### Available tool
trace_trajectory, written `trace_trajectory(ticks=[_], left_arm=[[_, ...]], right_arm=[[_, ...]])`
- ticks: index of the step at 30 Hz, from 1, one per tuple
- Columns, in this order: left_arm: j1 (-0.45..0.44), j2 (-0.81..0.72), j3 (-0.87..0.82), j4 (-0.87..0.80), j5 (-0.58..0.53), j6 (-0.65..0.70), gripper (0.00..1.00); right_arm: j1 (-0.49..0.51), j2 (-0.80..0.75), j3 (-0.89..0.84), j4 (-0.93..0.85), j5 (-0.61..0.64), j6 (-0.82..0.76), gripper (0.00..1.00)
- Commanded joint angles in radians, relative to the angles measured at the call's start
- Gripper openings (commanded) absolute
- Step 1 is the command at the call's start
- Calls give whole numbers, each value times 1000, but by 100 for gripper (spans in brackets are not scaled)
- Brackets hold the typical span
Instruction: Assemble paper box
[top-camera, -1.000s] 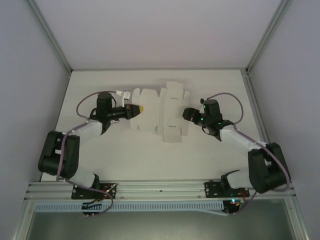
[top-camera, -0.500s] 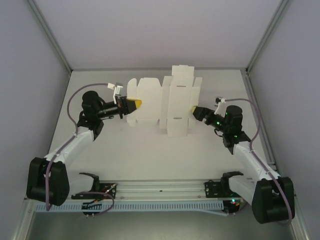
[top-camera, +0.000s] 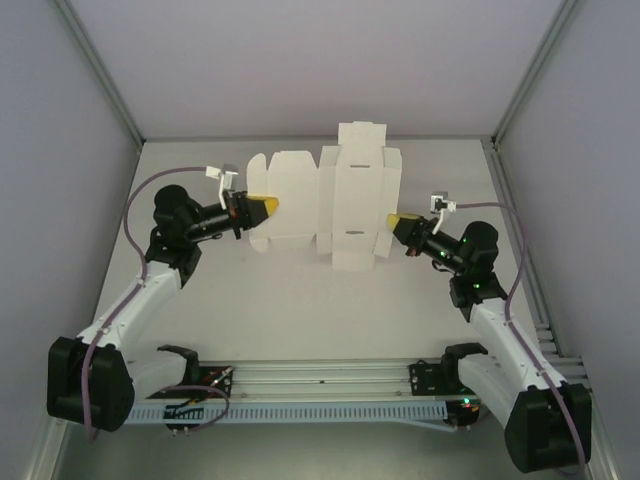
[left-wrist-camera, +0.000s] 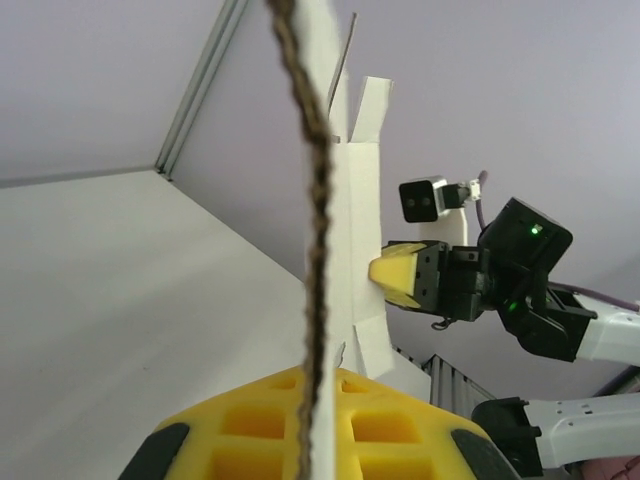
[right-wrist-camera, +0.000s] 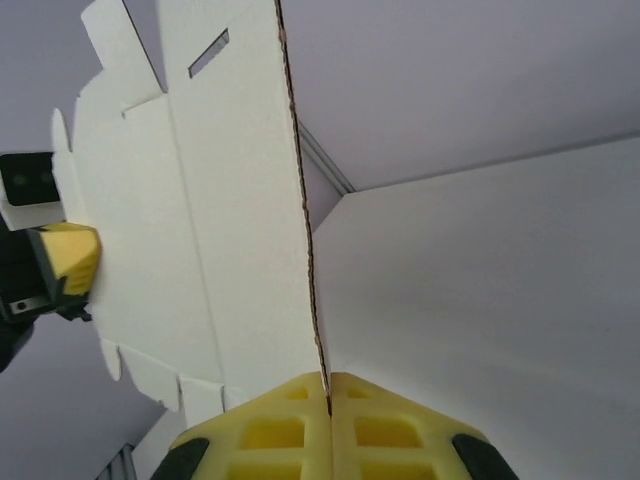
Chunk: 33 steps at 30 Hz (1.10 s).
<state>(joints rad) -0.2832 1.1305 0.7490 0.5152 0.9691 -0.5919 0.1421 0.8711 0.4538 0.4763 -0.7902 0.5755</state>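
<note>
The paper box is a flat white die-cut sheet with flaps and creases, held up above the table between both arms. My left gripper is shut on the sheet's left edge; in the left wrist view the sheet runs edge-on out of my yellow pads. My right gripper is shut on the sheet's right edge; in the right wrist view the sheet rises from between its pads, slot near the top. The right gripper also appears beyond the sheet in the left wrist view, the left gripper in the right wrist view.
The white table lies below the sheet, walled by pale panels and metal frame posts. An aluminium rail carrying both arm bases runs along the near edge.
Both arms have lifted the sheet off the table and spread outward. The sheet has risen and turned more upright toward the camera, and both elbows have dropped back toward the rail.
</note>
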Motion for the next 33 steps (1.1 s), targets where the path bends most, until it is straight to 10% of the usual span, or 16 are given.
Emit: trace_trajectory(ticks=[1,4,8,16,33], left_arm=[[-1,12,-2,-6,-25,30,0],[-1,26,5,-72,-50,62,14],[-1,18,34,-288,-200,161,99],[-1,-6,85,-700,-812,178,100],[-4,54,87,-735,-790,177,100]], right_arm=[[6,-2,-11,66,-55,-27,0],[14,-13,8,16,-7,-90,0],[76,-28,139,-385,184,-334,0],[199,160,209,-722,436,-475,0],[630,558,332,-397,1364,-1332,0]])
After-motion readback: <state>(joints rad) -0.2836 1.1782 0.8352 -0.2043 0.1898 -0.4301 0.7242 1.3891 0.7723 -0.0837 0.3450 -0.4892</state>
